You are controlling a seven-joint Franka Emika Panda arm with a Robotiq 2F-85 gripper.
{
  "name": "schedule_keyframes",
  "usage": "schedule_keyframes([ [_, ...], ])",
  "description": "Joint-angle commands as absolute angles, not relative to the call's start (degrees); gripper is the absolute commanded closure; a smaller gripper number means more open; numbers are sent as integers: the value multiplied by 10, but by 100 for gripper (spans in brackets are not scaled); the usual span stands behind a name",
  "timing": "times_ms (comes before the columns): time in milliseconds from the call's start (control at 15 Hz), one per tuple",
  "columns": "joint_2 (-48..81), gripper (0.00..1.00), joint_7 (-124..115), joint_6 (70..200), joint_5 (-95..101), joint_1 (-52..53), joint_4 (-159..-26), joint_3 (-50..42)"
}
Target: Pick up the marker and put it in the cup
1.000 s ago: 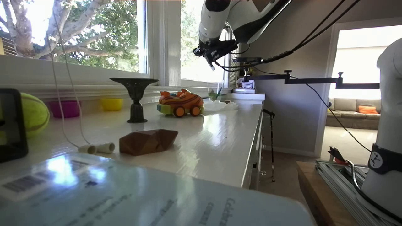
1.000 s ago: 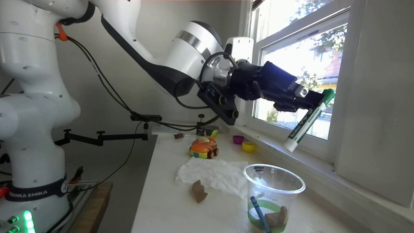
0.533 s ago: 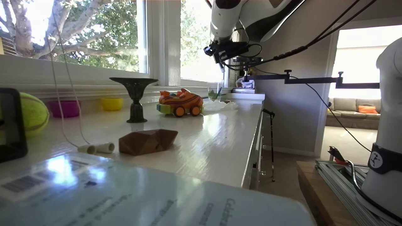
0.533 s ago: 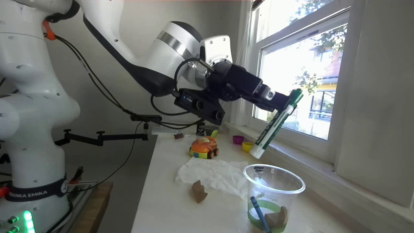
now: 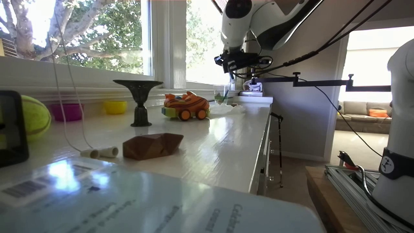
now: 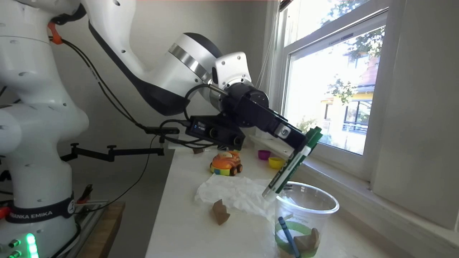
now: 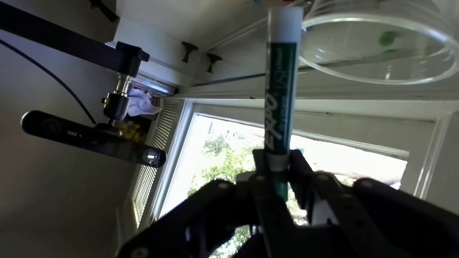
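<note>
Daylight fills the white-framed window [image 6: 333,118] above a long, glossy white counter [image 6: 183,222]. In an exterior view the white robot arm [image 6: 163,82] with black trim reaches from its base toward the window: the forearm slopes downward, the wrist bends, and the black 2-finger gripper [image 7: 278,161] points obliquely down and away from the base. A black camera bar [image 6: 217,131] with 2 lenses sits at the wrist's underside.

The jaws are narrowed on a green-and-white cylindrical marker [image 6: 291,165] with a green cap, gripping it near the cap end, as the wrist view also shows. The marker is held above the counter at a tilt, its cap up and its pale end down. That lower end shows at the edge of the rim of an upright clear plastic cup [image 6: 315,213] with a green band, and in the wrist view the marker stands beside the cup's mouth; whether the 2 touch cannot be told. A blue crayon [image 6: 289,236] and a brown faceted piece [image 6: 307,242] show through the cup's wall.

Near the cup lie a crumpled thin white sheet [image 6: 236,192] and a brown angular fragment [image 6: 219,212]. Farther along the counter stand an orange toy car [image 6: 226,163] with a yellow-green base, a purple bowl [image 6: 264,154] and a yellow bowl [image 6: 276,163].
</note>
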State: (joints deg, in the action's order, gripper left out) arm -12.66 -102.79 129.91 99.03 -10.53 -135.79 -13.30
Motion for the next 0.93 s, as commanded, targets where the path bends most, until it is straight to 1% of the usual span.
schedule_keyframes([
  [0,-110,95,-1054,1312,984,-97,-1323,-136],
  [467,-91,95,-1065,1314,971,-92,-1299,-131],
  [867,-139,95,-1018,1313,876,-78,-1344,-112],
])
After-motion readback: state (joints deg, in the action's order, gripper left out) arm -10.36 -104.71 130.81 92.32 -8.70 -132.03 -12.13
